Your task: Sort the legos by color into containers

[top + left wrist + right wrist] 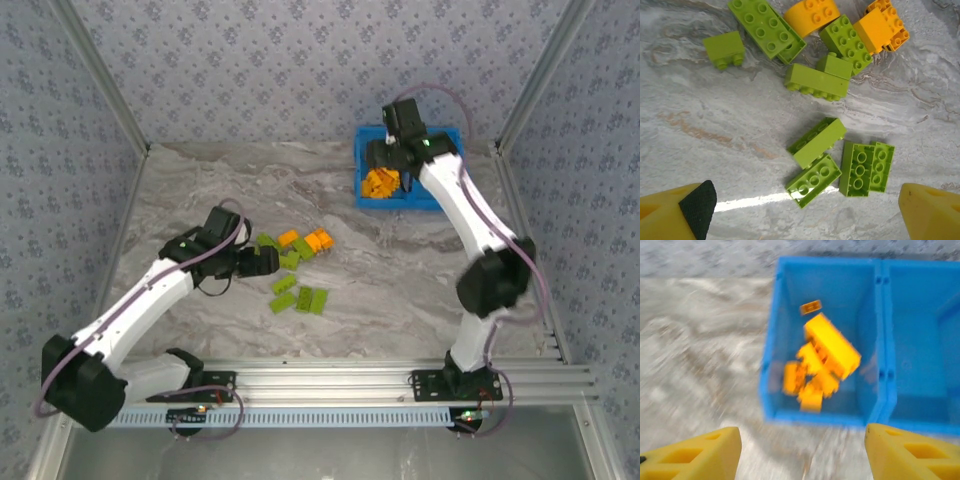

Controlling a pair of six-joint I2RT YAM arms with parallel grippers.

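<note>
Marbled tabletop [400, 290] carries green legos [815, 142] beneath the left tool [805, 212], spread wide and empty, which should straddle one isolated brick across its narrow sides, while the right tool [802, 450], also spread, hangs over orange legos [827, 357] in the blue left compartment [790, 310].

- I read this as a robot lab cell: aluminium posts [100, 72] rise in both upper corners.
- Patterned cloth [300, 70] walls the top of frame.
- Marbled table [400, 290] at centre; a slotted rail [330, 375] along the bottom carries the arm bases [445, 383].
</note>
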